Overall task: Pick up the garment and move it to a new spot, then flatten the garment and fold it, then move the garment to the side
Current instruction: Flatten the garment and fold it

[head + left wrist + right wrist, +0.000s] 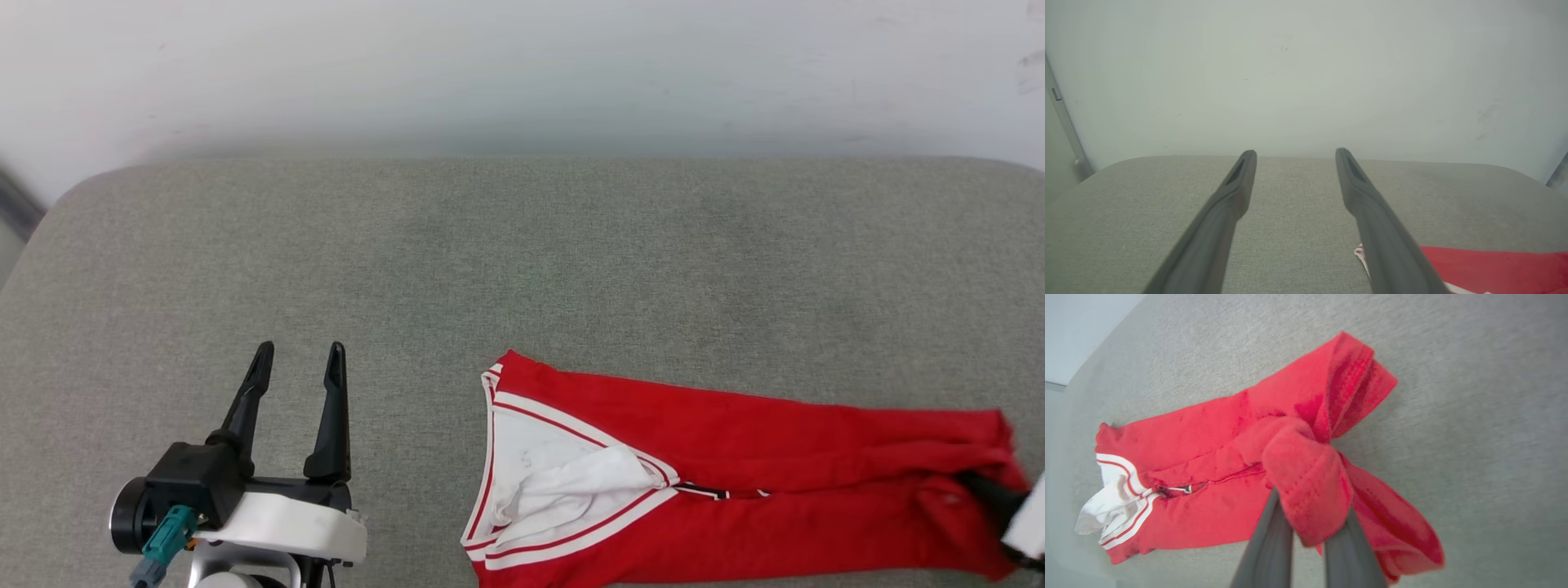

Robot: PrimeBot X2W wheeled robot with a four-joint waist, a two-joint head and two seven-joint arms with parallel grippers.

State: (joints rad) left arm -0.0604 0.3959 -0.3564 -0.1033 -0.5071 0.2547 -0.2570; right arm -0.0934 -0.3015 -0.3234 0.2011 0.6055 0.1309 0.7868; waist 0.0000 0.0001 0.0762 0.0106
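Observation:
The garment [735, 474], red with white striped trim, lies folded into a long strip across the front right of the grey cushioned surface [522, 261]. At its right end my right gripper [984, 490] is shut on the red hem. In the right wrist view the two fingers pinch a bunched fold of the garment [1306, 486], lifting it slightly off the surface. My left gripper [298, 359] stands open at the front left, apart from the cloth, nothing between its fingers [1237, 183]. A red corner of the garment [1494, 269] shows beside it.
A pale wall [522, 73] runs behind the grey surface, whose back edge is rounded at both corners. Bare grey fabric stretches behind and to the left of the garment.

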